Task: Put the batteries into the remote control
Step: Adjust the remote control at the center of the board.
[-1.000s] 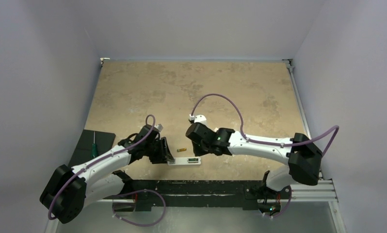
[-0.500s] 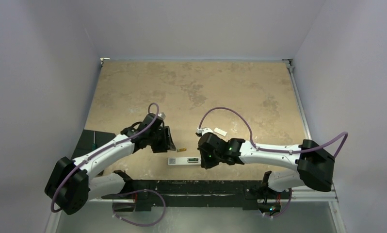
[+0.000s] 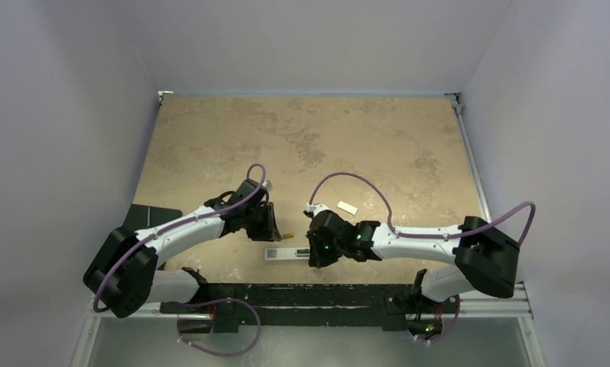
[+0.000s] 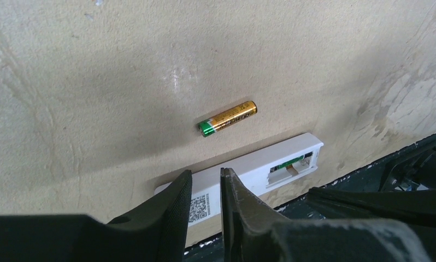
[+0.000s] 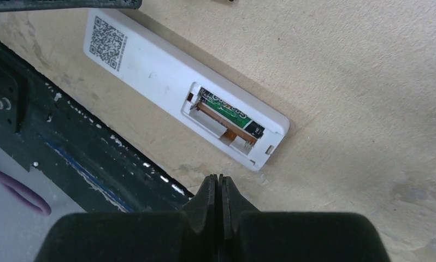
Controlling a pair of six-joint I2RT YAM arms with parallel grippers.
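Fingers on my right gripper (image 5: 218, 188) are pressed flat together, with nothing caught between them, and they hover just short of the remote control (image 5: 166, 76). It lies back up on the table (image 3: 348, 138), stretching from straight ahead of those fingertips away to their left. Its open recess (image 5: 205, 106) is the end nearest the tips, and the QR label (image 5: 107, 40) is at the far-left end. One dark battery (image 5: 232, 113) sits in the recess along the side farther from the fingers. To the left of the fingers and close under the remote runs the black rail (image 5: 68, 147) at the table's edge. On the left gripper (image 4: 206, 185) the two fingers stand a narrow slit apart and grip nothing. Their tips hang over the label end of the remote, and I can see part of the QR label through the slit. From there the remote runs off to the right of the tips, recess end farthest. The gold battery (image 4: 228, 118) lies loose on the table beyond the remote, clear of it, ahead and slightly right of the fingertips, green end pointing left. From above, a small white piece (image 3: 348, 207) rests on the table, well apart from both grippers, out past the right one.
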